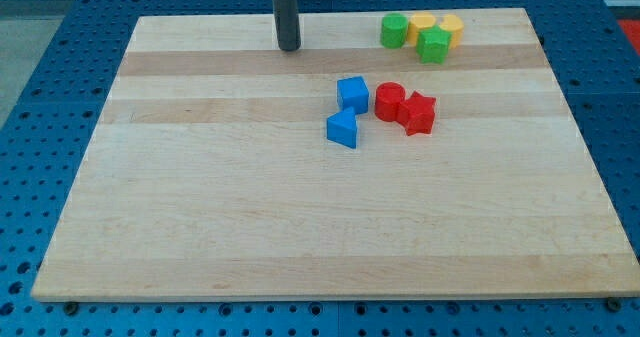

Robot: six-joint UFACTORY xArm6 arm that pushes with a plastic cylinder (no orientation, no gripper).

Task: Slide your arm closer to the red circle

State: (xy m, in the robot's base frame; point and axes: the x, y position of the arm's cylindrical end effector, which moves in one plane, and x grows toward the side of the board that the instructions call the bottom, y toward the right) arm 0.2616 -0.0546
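Observation:
The red circle (389, 101) lies a little right of the board's middle, touching a red star-shaped block (419, 113) on its right. My tip (289, 47) is near the view's top, left of the centre, well up and to the left of the red circle and apart from every block. A blue cube (352, 93) sits just left of the red circle, between it and my tip. A blue triangular block (342, 129) lies below the cube.
At the view's top right, a green round block (394, 30), a green star-like block (433, 45) and two yellow blocks (421, 24) (451, 26) cluster together. The wooden board (200, 227) rests on a blue perforated table.

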